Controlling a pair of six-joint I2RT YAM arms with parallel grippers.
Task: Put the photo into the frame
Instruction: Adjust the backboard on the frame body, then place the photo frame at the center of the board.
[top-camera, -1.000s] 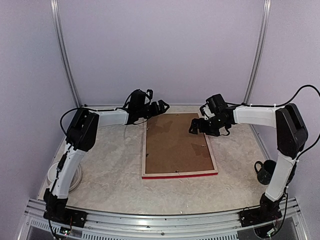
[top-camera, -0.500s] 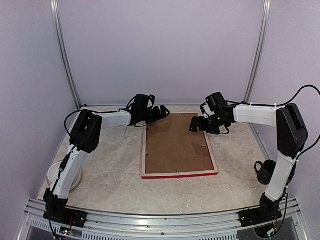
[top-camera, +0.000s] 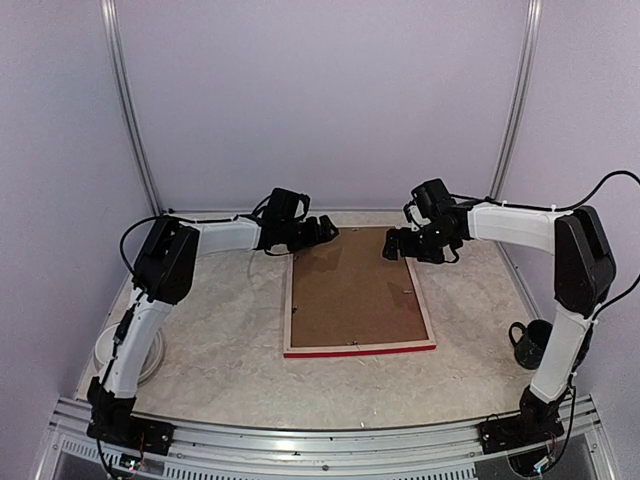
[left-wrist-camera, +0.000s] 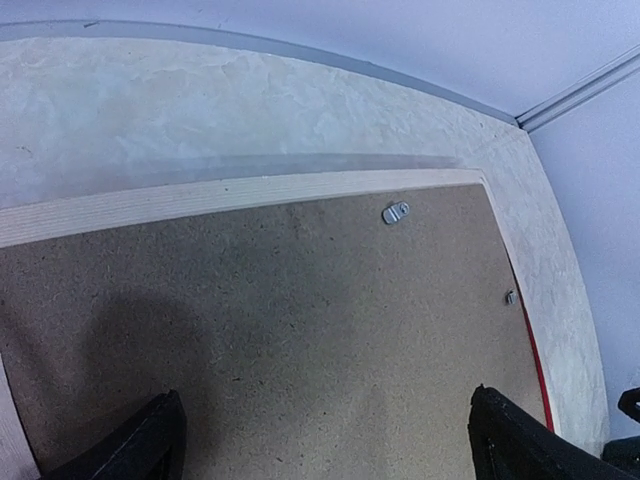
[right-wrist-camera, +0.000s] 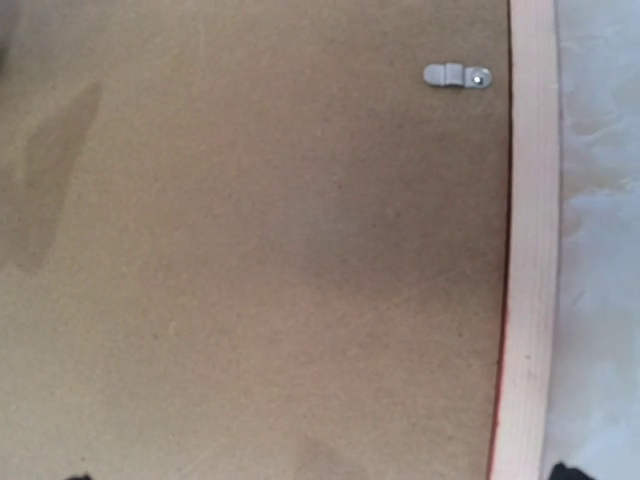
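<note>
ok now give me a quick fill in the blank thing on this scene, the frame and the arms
1. The frame lies face ___ on the table.
2. The backing board with small metal clips is ___ in colour.
3. Both arms' jaws stand ___ above the frame's far corners.
4. A dark mug stands on the robot's ___ side.

Missing words: down; brown; open; right

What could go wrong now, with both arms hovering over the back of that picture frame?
1. The small metal clips seem to pin the brown backing board into the red-fronted, pale wood frame. They are tiny, so the open left fingers or right fingers could slip off them.
2. Pushing at one corner might slide the whole frame across the pale marbled table.
</note>
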